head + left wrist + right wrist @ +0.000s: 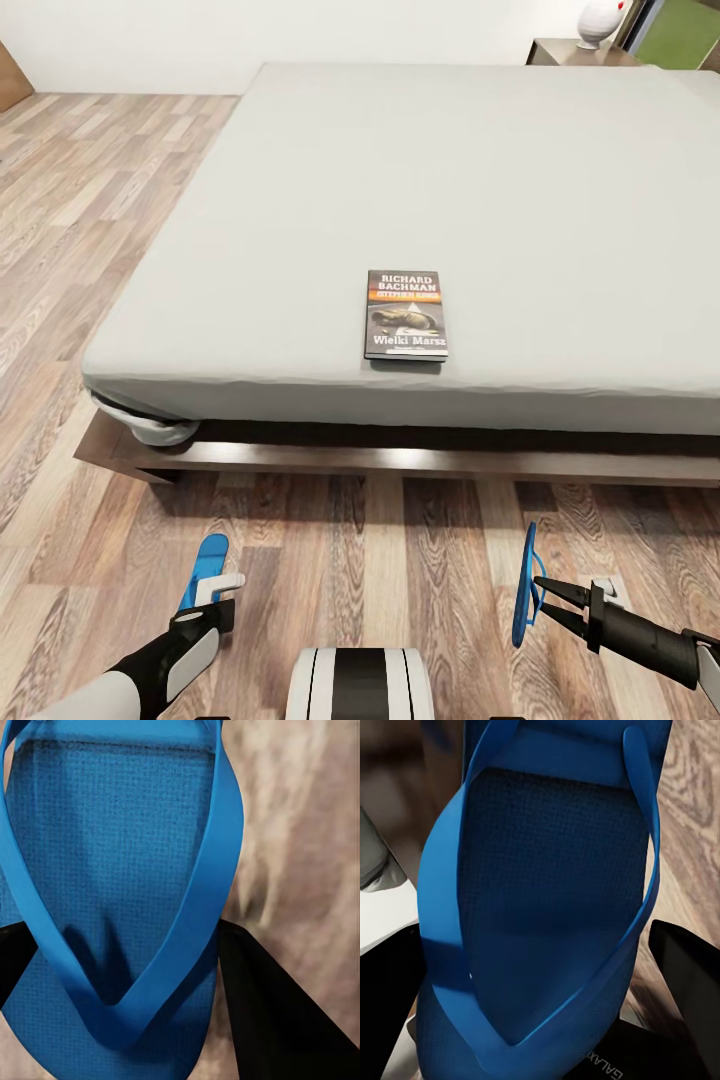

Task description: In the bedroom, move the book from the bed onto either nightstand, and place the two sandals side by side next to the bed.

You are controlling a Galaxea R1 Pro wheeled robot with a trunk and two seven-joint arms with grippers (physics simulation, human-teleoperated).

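Fingers [682, 967] of the right gripper [545, 600] are pinching one blue sandal [524, 585], holding it on edge above the plank floor [400, 560]. Left gripper [205, 605] is clamping the other sandal [207, 565], dark fingers [277, 1020] sitting on either side of its sole. Beyond, the book [405, 314] is lying flat near the front edge of the bed [300, 200]. Farthest off, a nightstand [560, 52] is standing by the bed's far corner.

book [405, 315] cover: white "RICHARD BACHMAN" at top, orange band below with "STEPHEN KING", white "Wielki Marsz" at bottom, smaller line beneath unreadable, right wrist view: partial "GALAX" lettering on black part of robot's body [619, 1061]
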